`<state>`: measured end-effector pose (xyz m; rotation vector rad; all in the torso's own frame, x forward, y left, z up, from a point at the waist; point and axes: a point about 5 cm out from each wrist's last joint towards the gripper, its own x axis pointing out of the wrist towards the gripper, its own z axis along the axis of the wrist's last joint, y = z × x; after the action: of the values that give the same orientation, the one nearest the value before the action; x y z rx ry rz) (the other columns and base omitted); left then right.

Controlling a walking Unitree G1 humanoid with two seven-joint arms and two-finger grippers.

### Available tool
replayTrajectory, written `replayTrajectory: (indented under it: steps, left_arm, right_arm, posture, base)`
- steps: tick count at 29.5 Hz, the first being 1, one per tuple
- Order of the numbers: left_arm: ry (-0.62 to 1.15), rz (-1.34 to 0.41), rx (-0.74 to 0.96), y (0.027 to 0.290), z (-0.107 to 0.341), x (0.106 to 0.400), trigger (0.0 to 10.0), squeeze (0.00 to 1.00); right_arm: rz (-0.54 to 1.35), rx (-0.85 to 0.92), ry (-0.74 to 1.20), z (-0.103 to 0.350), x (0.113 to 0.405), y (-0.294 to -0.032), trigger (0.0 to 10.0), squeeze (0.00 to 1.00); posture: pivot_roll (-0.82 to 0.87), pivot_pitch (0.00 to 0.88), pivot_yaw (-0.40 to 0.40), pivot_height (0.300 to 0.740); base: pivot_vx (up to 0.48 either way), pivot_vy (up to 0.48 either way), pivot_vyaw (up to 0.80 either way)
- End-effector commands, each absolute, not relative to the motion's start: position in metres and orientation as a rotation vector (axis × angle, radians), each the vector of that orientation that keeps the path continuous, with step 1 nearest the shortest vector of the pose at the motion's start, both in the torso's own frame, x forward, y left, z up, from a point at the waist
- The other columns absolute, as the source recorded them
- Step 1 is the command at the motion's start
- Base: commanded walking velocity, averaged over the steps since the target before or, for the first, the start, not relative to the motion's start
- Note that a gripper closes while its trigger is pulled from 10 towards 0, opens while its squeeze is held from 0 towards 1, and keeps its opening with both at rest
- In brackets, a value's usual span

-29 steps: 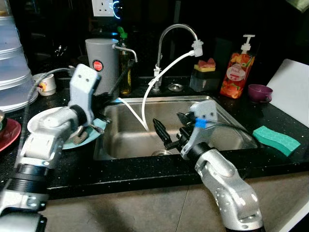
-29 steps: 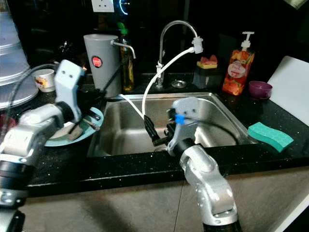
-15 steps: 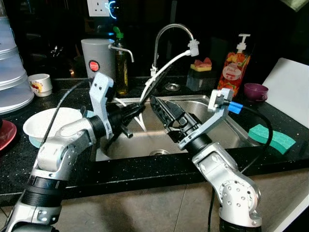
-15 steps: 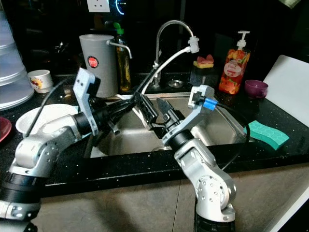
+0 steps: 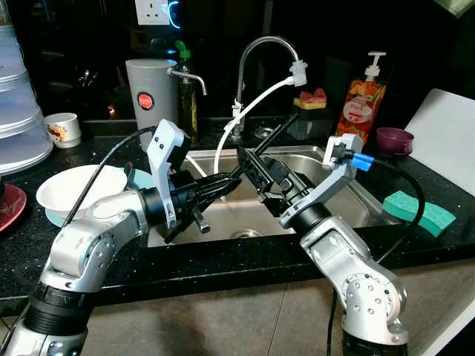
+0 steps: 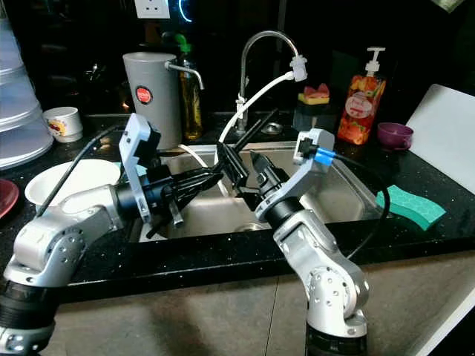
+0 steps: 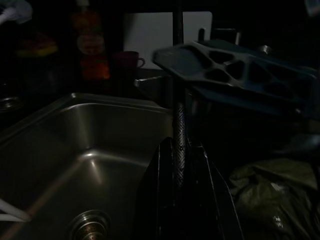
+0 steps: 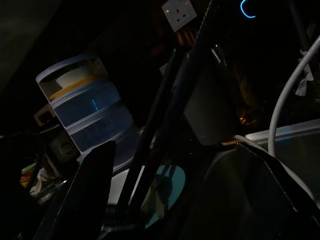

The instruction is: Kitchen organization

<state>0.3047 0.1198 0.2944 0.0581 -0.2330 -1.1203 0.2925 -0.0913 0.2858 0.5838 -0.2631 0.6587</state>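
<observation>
1. Left pincer point(image 5: 223, 189): held over the sink point(image 5: 341, 174), fingers closed together on the lower end of a thin black rod-like utensil point(image 5: 271, 137). The left wrist view shows the fingers pressed on either side of the shaft point(image 7: 179, 130). What kind of utensil it is cannot be told.
2. The utensil rises at a slant from the left pincer toward the faucet point(image 5: 260, 52), its upper end above the sink's back edge.
3. Right pincer point(image 5: 263, 172): also over the sink, just beside the left pincer, fingers spread apart around the utensil shaft. Contact with the shaft cannot be confirmed.
4. A white hose point(image 5: 249, 111) hangs from the faucet tip into the basin.
5. Dark surface point(image 5: 223, 271), left of sink: white bowl point(image 5: 78, 189) on a light blue plate point(image 5: 141, 178), grey canister point(image 5: 152, 93), small cup point(image 5: 61, 127), stacked containers point(image 5: 18, 104).
6. Right of sink: orange soap dispenser point(image 5: 364, 104), purple cup point(image 5: 393, 139), green sponge point(image 5: 419, 211), white board point(image 5: 449, 137).
</observation>
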Motion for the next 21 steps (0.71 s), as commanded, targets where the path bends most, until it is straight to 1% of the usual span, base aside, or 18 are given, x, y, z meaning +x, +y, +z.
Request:
replayTrajectory:
  steps: [1,2,3,4,5,6,7,16,20,21]
  left_arm:
    - [-0.204,-1.141,0.079,0.118,0.289,0.302,10.0,0.00]
    - [-0.199,-1.142,0.081,0.117,0.288,0.302,10.0,0.00]
    - [-0.196,-1.144,0.081,0.117,0.287,0.302,10.0,0.00]
    - [-0.194,-1.146,0.081,0.116,0.286,0.301,10.0,0.00]
    - [-0.194,-1.146,0.081,0.116,0.286,0.301,10.0,0.00]
    - [-0.192,-1.151,0.080,0.115,0.286,0.301,10.0,0.00]
    - [-0.189,-1.155,0.080,0.114,0.285,0.301,10.0,0.00]
    - [-0.196,-1.133,0.080,0.113,0.284,0.305,10.0,0.00]
    - [-0.226,-1.039,0.060,0.114,0.289,0.316,10.0,0.00]
    - [-0.226,-1.039,0.060,0.114,0.289,0.316,10.0,0.00]
  right_arm:
    - [0.676,0.586,-0.261,0.289,0.293,-0.090,10.0,0.00]
    - [0.685,0.593,-0.266,0.290,0.293,-0.090,8.1,0.00]
    - [0.691,0.597,-0.269,0.291,0.292,-0.090,8.1,0.00]
    - [0.695,0.600,-0.272,0.292,0.292,-0.090,3.1,0.00]
    - [0.695,0.600,-0.272,0.292,0.292,-0.090,3.1,0.00]
    - [0.702,0.607,-0.273,0.292,0.291,-0.089,0.5,0.00]
    - [0.710,0.612,-0.275,0.293,0.291,-0.089,0.0,0.00]
    - [0.757,0.682,-0.297,0.298,0.286,-0.088,0.0,0.00]
    - [0.760,0.710,-0.300,0.299,0.286,-0.090,0.0,0.00]
    - [0.760,0.710,-0.300,0.299,0.286,-0.090,0.0,0.00]
  posture:
    - [0.05,0.052,-0.027,0.740]
    - [0.05,0.052,-0.027,0.740]
    - [0.05,0.052,-0.027,0.740]
    - [0.05,0.052,-0.027,0.740]
    - [0.05,0.052,-0.027,0.740]
    - [0.05,0.048,-0.029,0.740]
    - [0.05,0.048,-0.029,0.740]
    - [0.05,0.045,-0.030,0.740]
    - [0.05,0.043,-0.030,0.740]
    - [0.05,0.043,-0.030,0.740]
  base:
    - [0.000,0.000,0.00]
    - [0.000,0.000,0.00]
    - [0.000,0.000,0.00]
    - [0.000,0.000,0.00]
    - [0.000,0.000,0.00]
    - [0.000,0.000,0.00]
    - [0.000,0.000,0.00]
    - [0.000,0.000,0.00]
    - [0.000,0.000,0.00]
    - [0.000,0.000,0.00]
